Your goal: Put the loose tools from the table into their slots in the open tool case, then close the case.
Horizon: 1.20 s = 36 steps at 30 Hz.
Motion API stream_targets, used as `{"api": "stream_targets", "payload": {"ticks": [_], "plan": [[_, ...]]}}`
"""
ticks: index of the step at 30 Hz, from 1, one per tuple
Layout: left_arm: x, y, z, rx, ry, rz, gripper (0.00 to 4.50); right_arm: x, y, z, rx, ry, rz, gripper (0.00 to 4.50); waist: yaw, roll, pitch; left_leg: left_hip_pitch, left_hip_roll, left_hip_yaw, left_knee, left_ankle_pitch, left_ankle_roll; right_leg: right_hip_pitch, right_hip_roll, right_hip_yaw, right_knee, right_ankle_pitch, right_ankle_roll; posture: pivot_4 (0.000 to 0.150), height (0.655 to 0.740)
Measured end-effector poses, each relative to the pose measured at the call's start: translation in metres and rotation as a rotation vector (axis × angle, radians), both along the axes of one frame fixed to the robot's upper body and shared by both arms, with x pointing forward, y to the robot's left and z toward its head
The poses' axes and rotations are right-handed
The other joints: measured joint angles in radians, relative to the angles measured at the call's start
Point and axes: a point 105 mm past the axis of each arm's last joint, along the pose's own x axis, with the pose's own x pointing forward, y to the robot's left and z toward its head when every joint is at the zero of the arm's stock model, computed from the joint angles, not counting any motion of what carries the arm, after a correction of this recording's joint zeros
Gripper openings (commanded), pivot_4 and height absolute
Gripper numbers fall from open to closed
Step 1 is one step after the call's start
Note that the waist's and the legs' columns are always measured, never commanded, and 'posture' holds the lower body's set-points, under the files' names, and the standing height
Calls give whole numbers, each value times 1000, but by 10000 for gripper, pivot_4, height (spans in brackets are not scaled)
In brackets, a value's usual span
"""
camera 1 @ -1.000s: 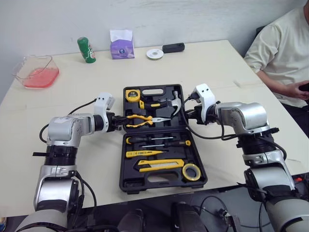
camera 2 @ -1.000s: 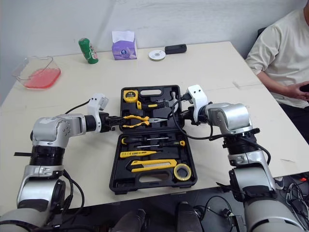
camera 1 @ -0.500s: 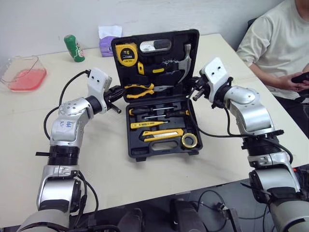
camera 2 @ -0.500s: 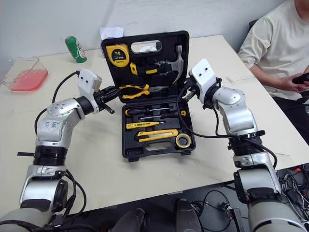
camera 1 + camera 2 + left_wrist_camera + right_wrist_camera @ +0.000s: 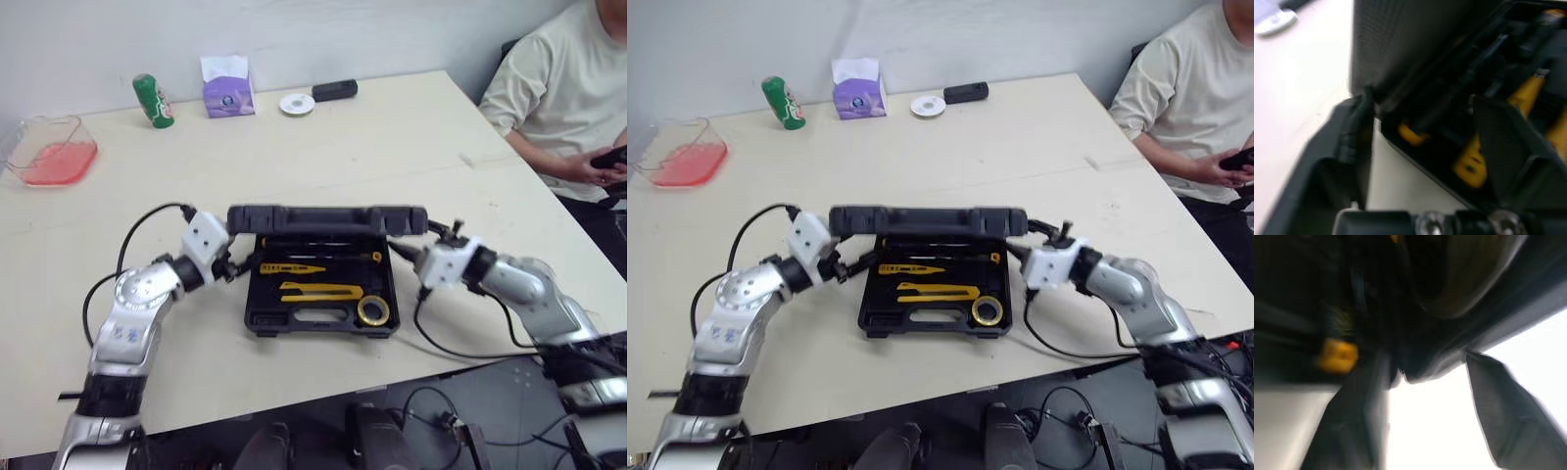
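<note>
Lid [image 5: 326, 218] has swung from standing upright half a second ago to well past halfway down. It now hangs edge-on over the back of the tool case base [image 5: 257, 323], with a gap left at the front. The head camera has also shifted, so ignore the apparent slide of the desk [image 5: 392, 147].

Through the gap you can see the yellow utility knife [image 5: 315, 290], the tape roll [image 5: 371, 311] and a yellow-handled screwdriver [image 5: 291, 267], all seated in base slots. The case sits at the near middle of the desk, between both arms.

Your left hand [image 5: 227, 264] is at the lid's left end and your right hand [image 5: 416, 257] is at its right end. The wrist views show both hands spread, fingers apart around the case edge. Neither is clamped on anything, so they look to be guiding the lid rather than grasping it.

Progress, as I judge it:
- Stowing looks done. What else is on the desk isn't tools: green can [image 5: 149, 100], tissue box [image 5: 227, 88], a small white disc [image 5: 295, 104], a black device [image 5: 336, 90] and a clear container of pink stuff [image 5: 49, 155], all well away at the far edge.
- Closing is roughly two thirds through.
- Left to do: bring the lid down flush. I can't tell the latch state from here.

Watch your fingertips at the side seams as the gap shuts. A person [image 5: 549, 88] is seated at the right, well clear of the case.
</note>
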Motion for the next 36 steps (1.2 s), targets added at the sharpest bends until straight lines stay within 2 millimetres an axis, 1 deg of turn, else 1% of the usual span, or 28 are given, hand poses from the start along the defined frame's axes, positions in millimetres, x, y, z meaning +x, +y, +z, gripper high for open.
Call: {"api": "stream_targets", "payload": {"ticks": [1,2,3,4,5,6,7,8,9,10,12,14,15,16,18,19,20,21,22,23,24,25,27,28,29,31,34,36], "plan": [[-6,8,7,-7,21,4,44554,-17,0,5,-13,52,38,32027,1,0,0,1,1,0,0,0,0,2,0,0,-1,0,0,1500,7400],[-14,16,9,0,68,-1,44554,-35,-1,14,-7,119,61,32027,4,0,0,4,1,-1,0,-1,0,6,1,-1,-7,1,-1,1500,7400],[-22,20,10,-10,103,-18,44554,-49,-3,18,6,191,63,32027,9,0,1,5,1,-1,0,-1,1,8,1,0,-8,1,-2,1500,7400],[-40,32,9,-2,190,-40,44554,-68,-10,19,18,351,41,32027,12,-1,2,11,3,0,-2,-3,2,15,1,0,-10,1,-2,1500,7400],[-50,41,8,-1,253,-47,44554,-76,-16,17,33,451,13,32027,14,-2,4,24,6,0,-7,-4,3,28,4,-1,-18,2,-4,1500,7400],[-60,46,7,8,307,-73,44554,-84,-18,18,59,518,-1,32027,18,-4,7,29,6,0,-10,-5,4,35,4,-2,-20,2,-4,1500,7400],[-78,55,5,37,412,-111,44554,-95,-21,16,97,631,-24,32027,20,-5,8,37,8,-1,-15,-6,5,43,5,-2,-25,1,-5,1500,7400],[-90,63,2,44,499,-122,44554,-103,-22,11,129,725,-45,32027,23,-5,8,42,8,-1,-15,-9,6,47,5,-3,-25,0,-7,1500,7400],[-95,66,4,28,546,-139,44554,-107,-23,6,177,817,-69,32027,25,-4,12,47,9,-1,-15,-12,11,54,5,-3,-28,0,-8,1500,7400],[-94,65,9,13,534,-159,44554,-110,-20,3,210,872,-79,32027,34,-1,15,50,8,-1,-14,-15,14,60,4,-4,-32,0,-8,1500,7400],[-83,64,19,-1,487,-163,44554,-112,-15,-2,247,927,-90,32027,52,0,16,50,7,-1,-14,-15,15,60,2,-4,-35,1,-8,1500,7400],[-69,65,23,-16,466,-147,44554,-112,-12,-11,271,992,-116,32027,61,0,16,49,6,-2,-13,-14,14,59,2,-5,-34,3,-4,1500,7400],[-60,65,24,-21,460,-137,44554,-110,-10,-16,294,1020,-134,32027,63,-1,16,49,6,-2,-13,-13,12,58,2,-5,-34,3,-4,1500,7400],[-57,66,24,-20,458,-133,44554,-109,-9,-18,308,1029,-139,32027,62,-1,16,47,6,-1,-14,-10,6,55,2,-5,-34,3,-3,1500,7400],[-47,66,21,-8,454,-125,45000,-106,-7,-22,334,1053,-167,26760,58,-1,16,45,6,-1,-14,-10,5,53,2,-5,-33,3,-3,1500,7400],[-38,64,23,-7,428,-121,40719,-103,-5,-24,350,1067,-177,23008,57,-1,16,45,7,-1,-14,-9,5,53,3,-6,-34,3,-3,1500,7400],[-29,63,24,-9,402,-116,39125,-102,-2,-27,363,1083,-181,18858,55,-2,17,42,7,-2,-14,-9,5,51,3,-6,-34,3,-3,1500,7400],[-22,61,25,-12,382,-110,35368,-102,-1,-30,367,1100,-186,12481,53,-2,17,41,7,-2,-14,-9,5,49,3,-6,-33,3,-3,1500,7400],[-12,58,26,-23,365,-104,31380,-103,1,-34,368,1124,-191,8776,52,-2,17,39,7,-2,-13,-9,4,48,3,-6,-33,3,-3,1500,7400],[-1,55,27,-36,346,-94,26720,-102,4,-39,363,1141,-191,3588,52,-2,16,37,6,-2,-12,-8,4,45,3,-7,-32,4,-3,1500,7400],[9,51,28,-43,331,-86,22636,-102,8,-42,359,1148,-187,0,52,-3,16,32,5,-2,-11,-7,4,40,2,-6,-30,4,-2,1500,7400],[27,45,27,-56,323,-77,17794,-97,10,-48,353,1152,-205,0,54,-5,16,32,4,-2,-10,-6,3,40,2,-7,-28,4,-2,1500,7400],[52,31,24,-52,309,-71,8462,-92,13,-55,341,1151,-229,0,55,-7,17,32,3,-1,-10,-5,4,39,2,-7,-27,5,-1,1500,7400],[67,24,24,-57,301,-54,4497,-90,15,-60,327,1156,-241,0,58,-8,17,32,3,-1,-10,-5,4,40,2,-8,-27,5,-1,1500,7400],[78,19,25,-53,289,-40,624,-88,16,-63,318,1156,-245,0,60,-9,17,31,3,-1,-10,-5,3,39,2,-9,-27,5,-1,1500,7400],[102,7,21,-16,268,-9,624,-86,21,-70,298,1153,-254,0,61,-11,17,31,3,0,-10,-5,3,37,2,-9,-26,5,-1,1500,7400],[123,-5,16,18,252,25,624,-81,24,-74,298,1141,-267,0,51,-13,17,25,2,3,-10,-5,3,29,3,-10,-21,5,-1,1500,7400],[133,-18,14,34,239,22,624,-79,26,-74,299,1131,-274,0,46,-14,17,15,2,3,-3,-5,4,19,3,-11,-17,5,0,1500,7400]]}}
